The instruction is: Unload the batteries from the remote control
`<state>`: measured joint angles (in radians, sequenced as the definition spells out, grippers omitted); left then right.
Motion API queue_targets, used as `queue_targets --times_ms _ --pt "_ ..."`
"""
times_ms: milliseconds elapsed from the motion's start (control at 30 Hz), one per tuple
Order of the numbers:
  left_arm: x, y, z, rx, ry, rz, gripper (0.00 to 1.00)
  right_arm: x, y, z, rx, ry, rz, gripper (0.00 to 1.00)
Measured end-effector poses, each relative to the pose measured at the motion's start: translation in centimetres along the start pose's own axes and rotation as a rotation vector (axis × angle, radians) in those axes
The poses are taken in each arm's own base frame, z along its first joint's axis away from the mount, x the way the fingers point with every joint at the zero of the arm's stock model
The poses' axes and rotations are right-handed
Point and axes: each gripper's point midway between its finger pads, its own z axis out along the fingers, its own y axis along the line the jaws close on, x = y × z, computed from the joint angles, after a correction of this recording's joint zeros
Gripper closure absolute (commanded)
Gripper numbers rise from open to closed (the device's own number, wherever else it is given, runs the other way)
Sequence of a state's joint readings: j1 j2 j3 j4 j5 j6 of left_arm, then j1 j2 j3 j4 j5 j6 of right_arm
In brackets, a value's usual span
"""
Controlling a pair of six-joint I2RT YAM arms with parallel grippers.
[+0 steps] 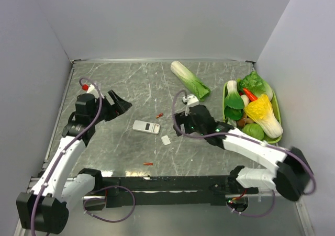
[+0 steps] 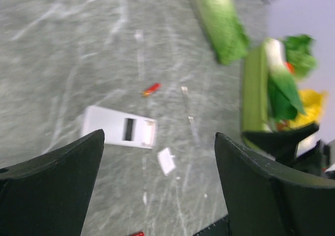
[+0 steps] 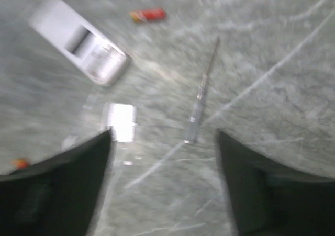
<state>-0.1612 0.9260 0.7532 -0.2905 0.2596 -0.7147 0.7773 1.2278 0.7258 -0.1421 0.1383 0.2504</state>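
The left pincer [image 1: 121, 102] hangs wide and empty above the counter [image 1: 104, 79]. Between it and the right pincer lies the remote control [image 1: 146, 126], flat on the counter. The near battery [image 1: 148, 164] rests toward the arm bases. The far battery [image 1: 159, 115] and a small white cover [image 1: 166, 139] lie just left of the right pincer [image 1: 177, 124], which is spread wide, holding nothing.

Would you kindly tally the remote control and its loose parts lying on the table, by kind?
Batteries: 2
Remote control: 1
White cover piece: 1
Total: 4
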Motion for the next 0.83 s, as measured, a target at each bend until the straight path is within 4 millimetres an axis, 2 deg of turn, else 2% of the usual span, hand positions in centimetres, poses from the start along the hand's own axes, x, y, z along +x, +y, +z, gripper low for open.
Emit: queue_targets --times_ms 67,167,333,433,567,833 --pt "0.0 -1.5 -0.7 0.083 -0.007 0.020 0.01 -2.4 0.9 -2.5 -0.062 -0.089 0.004 0.00" --pt "-0.2 -3.8 -2.1 0.198 -0.022 0.057 0.01 -5.3 1.9 -6.2 -0.142 -0.211 0.023 0.00" --pt "-1.1 -6.1 -4.4 0.314 -0.102 0.122 0.01 -7.7 2.2 -10.1 -0.182 -0.302 0.093 0.00" --pt "-1.5 -7.3 -6.1 0.383 -0.173 0.163 0.01 -8.4 2.2 -11.3 -0.180 -0.317 0.139 0.00" --pt "-1.8 -8.4 -7.5 0.455 -0.230 0.202 0.01 -8.9 1.6 -11.8 -0.146 -0.328 0.169 0.00" --pt "-1.5 -8.6 -7.6 0.482 -0.236 0.223 0.01 -9.3 1.0 -12.5 -0.123 -0.358 0.174 0.00"
